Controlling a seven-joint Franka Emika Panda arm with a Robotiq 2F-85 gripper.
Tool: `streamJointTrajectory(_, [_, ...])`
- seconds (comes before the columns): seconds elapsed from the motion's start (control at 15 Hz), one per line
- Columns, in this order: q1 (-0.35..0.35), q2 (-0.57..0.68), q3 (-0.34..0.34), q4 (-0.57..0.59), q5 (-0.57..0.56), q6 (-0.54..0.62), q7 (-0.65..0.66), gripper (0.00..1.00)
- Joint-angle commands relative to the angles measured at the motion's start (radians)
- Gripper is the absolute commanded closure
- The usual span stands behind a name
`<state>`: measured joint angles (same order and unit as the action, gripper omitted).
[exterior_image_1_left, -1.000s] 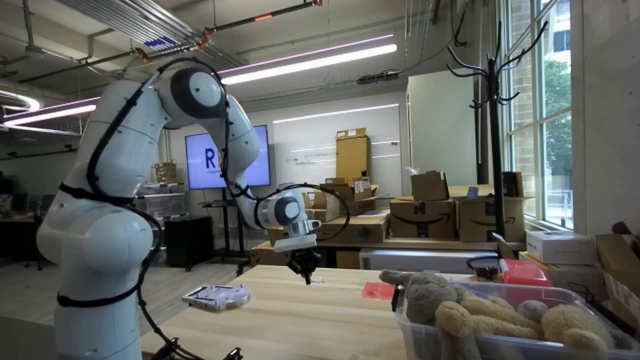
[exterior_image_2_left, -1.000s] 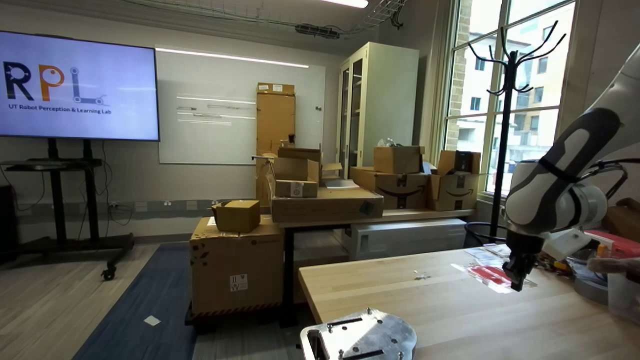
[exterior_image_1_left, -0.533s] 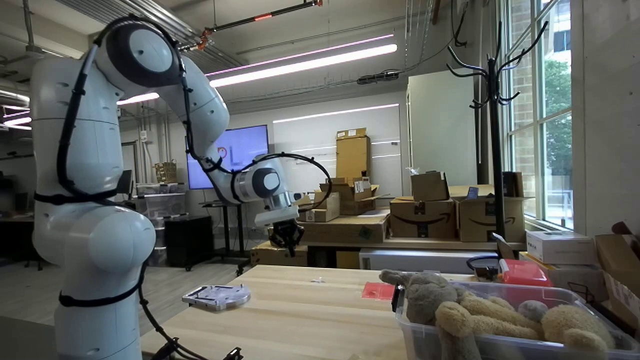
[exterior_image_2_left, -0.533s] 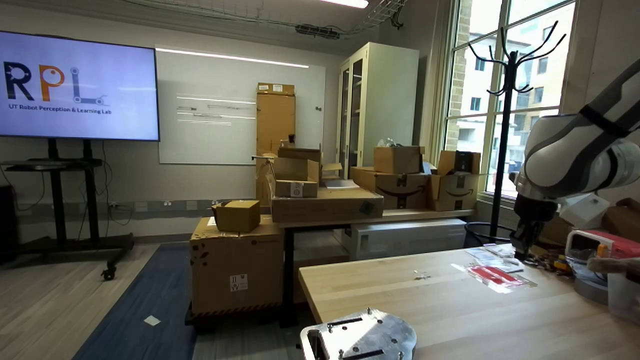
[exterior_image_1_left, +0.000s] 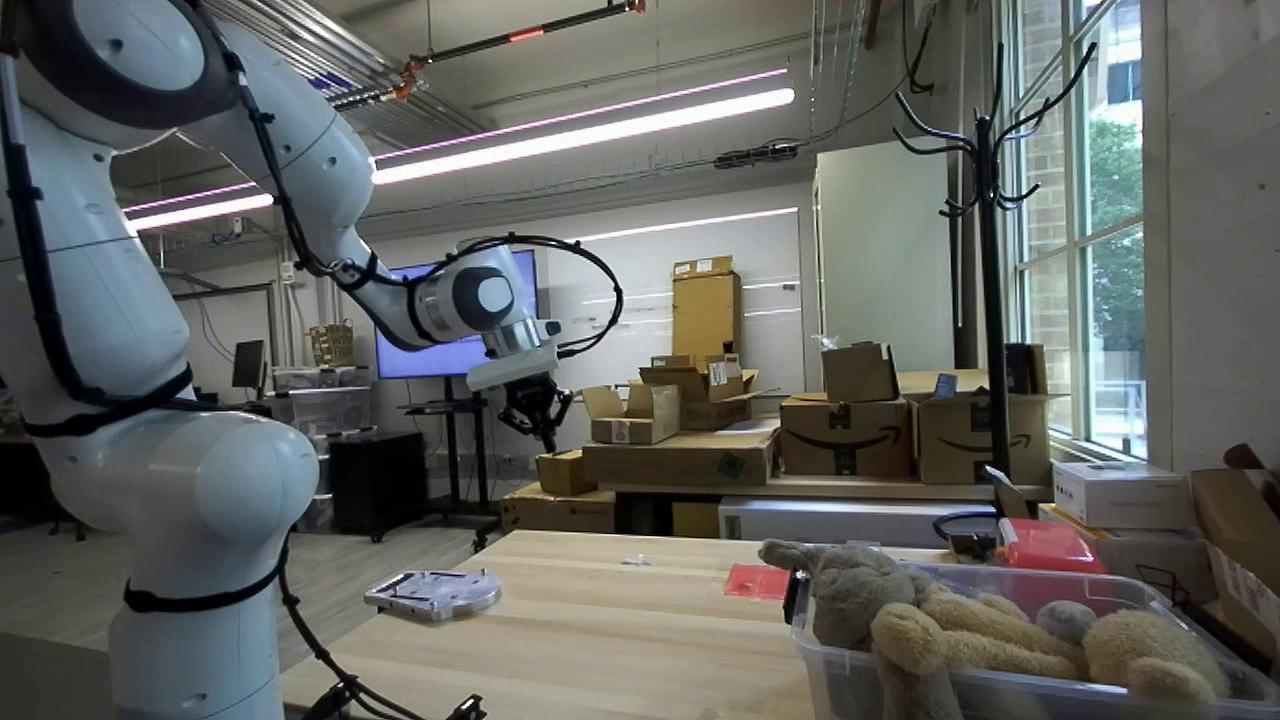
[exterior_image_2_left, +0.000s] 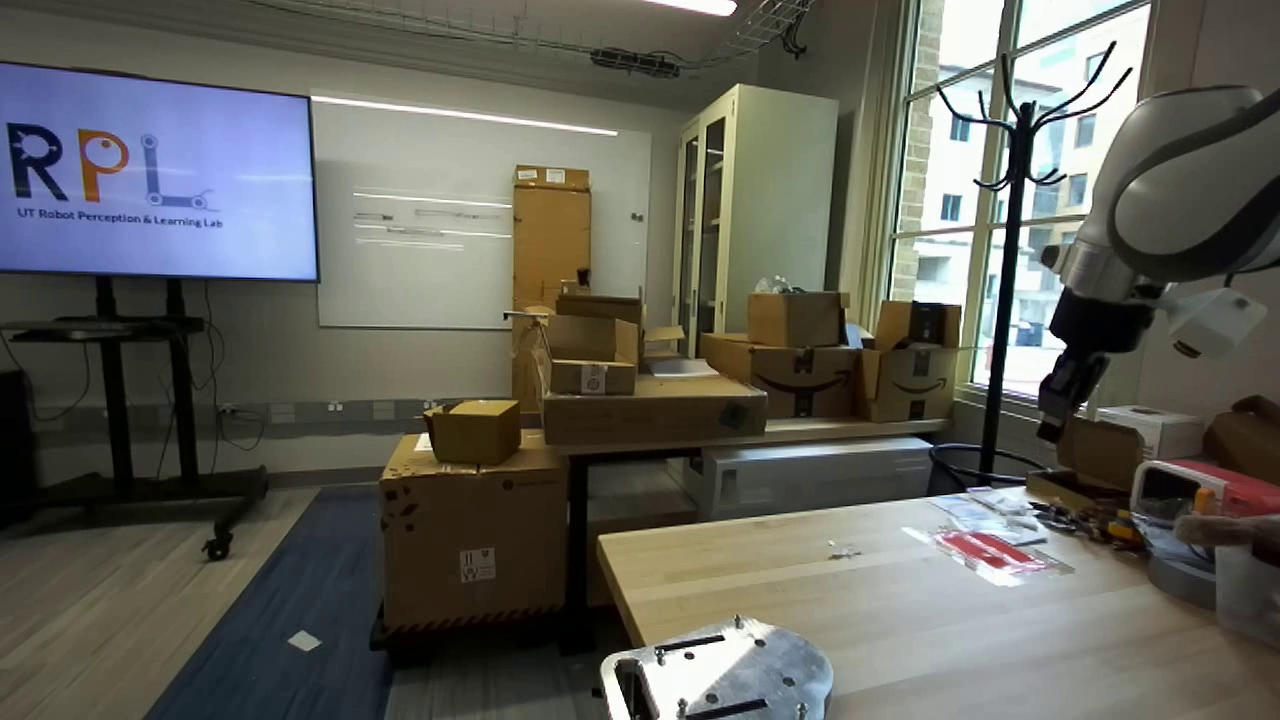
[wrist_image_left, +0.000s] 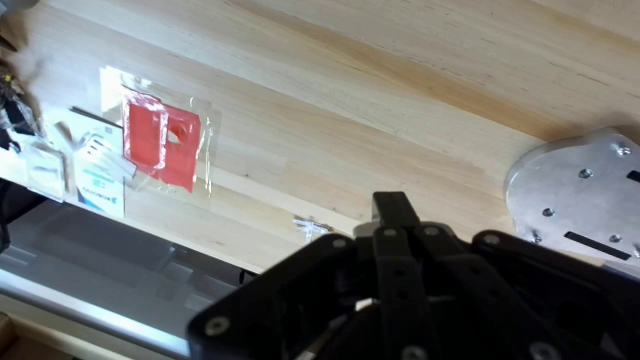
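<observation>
Black gripper (wrist_image_left: 395, 207) above a pale wood table (wrist_image_left: 320, 125), jaws together

From here, a clear plastic bin (exterior_image_1_left: 835, 688), heaped with fuzzy grey and tan plush toys (exterior_image_1_left: 1010, 655), sits lower than the jaws and well apart. In the wrist view, a small crumpled see-through scrap (wrist_image_left: 310, 227) lies on the smooth, long-grained wood, below and left of the jaws, the thing nearest them. Farther left is a red sheet (wrist_image_left: 182, 162) with a hole, inside a glossy clear plastic sleeve (wrist_image_left: 207, 142); to their right, a silver metal plate (wrist_image_left: 575, 195) with a rounded edge, drilled holes and black slots
</observation>
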<state>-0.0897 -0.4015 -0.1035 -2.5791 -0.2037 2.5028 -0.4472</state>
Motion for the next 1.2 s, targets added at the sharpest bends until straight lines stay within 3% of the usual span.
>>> streamJointTrajectory(0.0, [0.07, -0.076, -0.003, -0.017, 0.013, -0.073, -0.041, 1.0])
streamJointTrajectory(0.47, [0.202, -0.029, 0.062, -0.004, 0.011, -0.097, -0.023, 1.0])
streamJointTrajectory(0.73, [0.233, 0.087, 0.09, 0.015, 0.003, -0.058, -0.013, 1.0])
streamJointTrajectory(1.13, [0.266, 0.311, 0.094, 0.048, 0.079, 0.05, -0.075, 1.0])
